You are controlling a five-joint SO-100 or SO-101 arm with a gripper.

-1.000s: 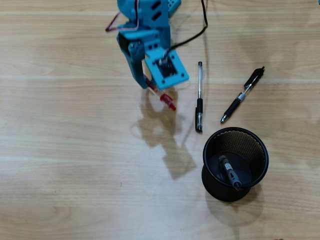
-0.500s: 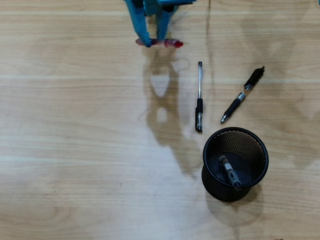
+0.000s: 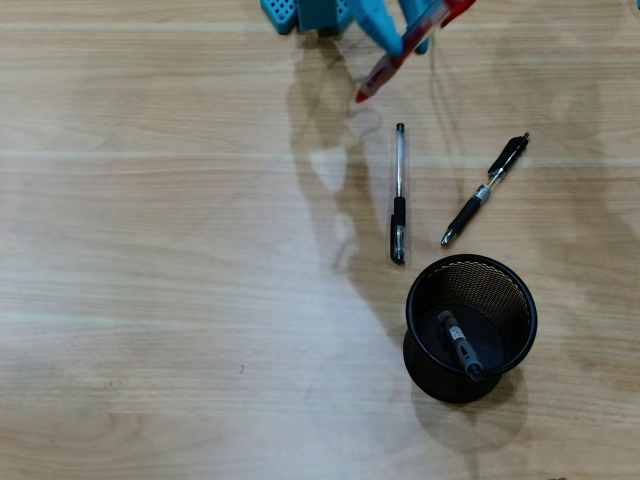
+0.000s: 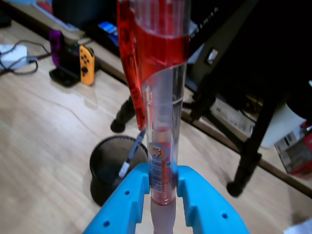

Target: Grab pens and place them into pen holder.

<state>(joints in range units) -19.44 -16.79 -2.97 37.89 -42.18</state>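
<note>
My blue gripper (image 4: 163,184) is shut on the red and clear pen (image 4: 161,97), which stands up between the two fingers in the wrist view. In the overhead view the gripper (image 3: 400,40) is at the top edge, holding the red pen (image 3: 385,68) in the air on a slant. The black mesh pen holder (image 3: 470,325) stands at the lower right with a grey-black pen (image 3: 458,344) inside. It also shows in the wrist view as the holder (image 4: 114,163), far below. A clear pen with black cap (image 3: 399,195) and a black pen (image 3: 485,190) lie on the table above the holder.
The wooden table (image 3: 160,300) fills the overhead view. In the wrist view, black stand legs (image 4: 253,141), a game controller (image 4: 78,56) and cables (image 4: 19,58) lie toward the far edge of the table.
The gripper has risen and swung right along the top edge with the red pen, which has turned from level to slanted. The other pens and the holder have not moved.
</note>
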